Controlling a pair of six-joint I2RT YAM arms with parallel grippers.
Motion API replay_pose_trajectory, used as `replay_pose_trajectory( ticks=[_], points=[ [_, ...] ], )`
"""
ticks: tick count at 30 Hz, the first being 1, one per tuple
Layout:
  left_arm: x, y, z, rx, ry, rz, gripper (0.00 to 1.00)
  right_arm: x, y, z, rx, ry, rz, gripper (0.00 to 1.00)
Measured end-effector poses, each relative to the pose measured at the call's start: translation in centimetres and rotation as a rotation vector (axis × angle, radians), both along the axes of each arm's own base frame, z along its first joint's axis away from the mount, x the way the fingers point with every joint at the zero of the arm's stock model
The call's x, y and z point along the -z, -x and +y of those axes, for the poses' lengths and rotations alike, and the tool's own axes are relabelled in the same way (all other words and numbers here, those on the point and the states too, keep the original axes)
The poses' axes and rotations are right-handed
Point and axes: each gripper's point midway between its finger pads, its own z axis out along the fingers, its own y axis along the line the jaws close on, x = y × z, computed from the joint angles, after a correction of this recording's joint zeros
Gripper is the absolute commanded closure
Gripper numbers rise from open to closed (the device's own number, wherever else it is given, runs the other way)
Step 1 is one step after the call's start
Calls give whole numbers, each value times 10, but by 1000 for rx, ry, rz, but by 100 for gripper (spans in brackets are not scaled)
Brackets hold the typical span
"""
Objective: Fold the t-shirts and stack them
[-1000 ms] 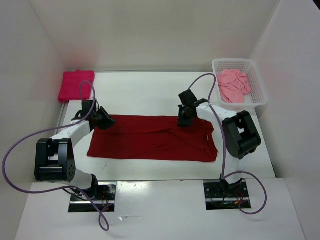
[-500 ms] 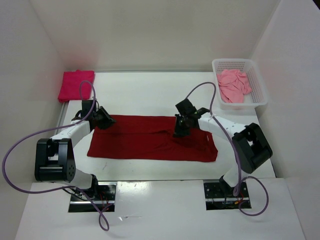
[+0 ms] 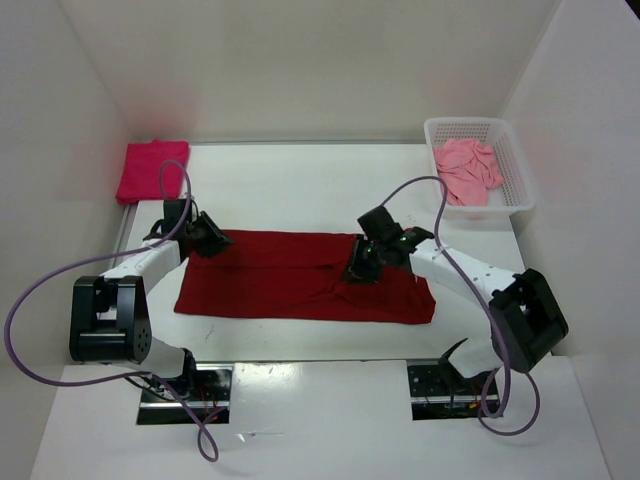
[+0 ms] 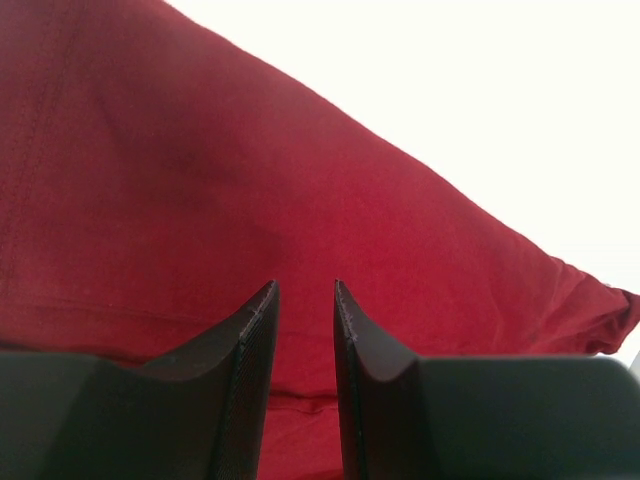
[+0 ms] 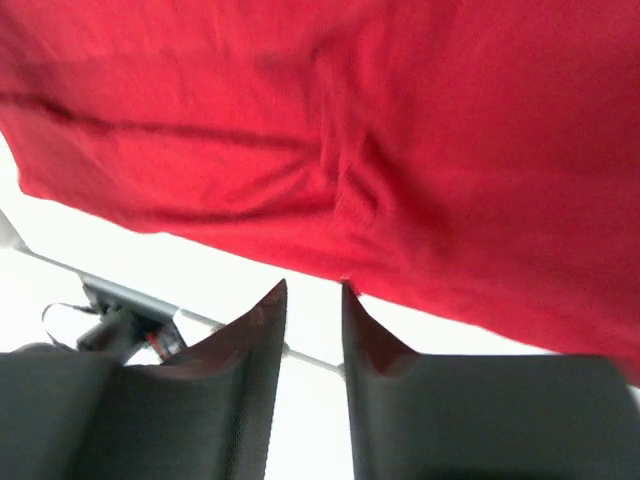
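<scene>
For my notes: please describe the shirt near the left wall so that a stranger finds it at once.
Go to the far left corner of the table. There lies the magenta-pink shirt, a neat flat rectangle. The dark red shirt lies spread in the middle; the salmon shirt sits crumpled in the basket.

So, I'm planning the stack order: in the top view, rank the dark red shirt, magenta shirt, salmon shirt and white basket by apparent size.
1. dark red shirt, spread flat
2. white basket
3. magenta shirt and salmon shirt: about alike, one folded and one crumpled, so unranked
</scene>
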Motion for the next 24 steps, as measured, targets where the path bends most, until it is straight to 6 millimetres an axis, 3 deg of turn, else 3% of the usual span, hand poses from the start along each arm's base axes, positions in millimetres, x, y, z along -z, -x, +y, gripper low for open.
replay_pose_trajectory(
  ticks=[1, 2, 5, 8, 9, 10, 13, 17, 21, 22, 24],
  points=[
    [-2, -1, 0, 1, 0, -3, 64, -3, -6, -5, 11, 6, -15, 80],
    [-4, -3, -1, 3, 1, -10, 64, -6, -15, -13, 24, 13, -36, 94],
    [-18, -14, -5, 15, -5, -45, 64, -16, -58, -60, 141, 41, -101, 100],
    [-36, -30, -18, 52, -4, -94, 64, -26, -105, -125, 299, 135, -184, 84],
    [-38, -36, -22, 63, 0, -102, 64, -27, -115, -138, 324, 165, -202, 71],
    [-39, -41, -27, 78, 7, -107, 63, -28, -123, -147, 334, 195, -218, 68],
    [-23, -51, -36, 104, 25, -76, 63, -13, -137, -156, 311, 273, -216, 65],
    [18, -53, -39, 113, 38, 27, 63, 20, -136, -164, 278, 354, -150, 66],
    [39, -55, -37, 95, 67, 85, 63, 37, -134, -173, 278, 415, -117, 75],
    [42, -55, -34, 85, 79, 92, 63, 38, -135, -175, 281, 427, -116, 82],
    [41, -59, -26, 58, 99, 88, 63, 40, -135, -180, 286, 452, -117, 87]
  ],
)
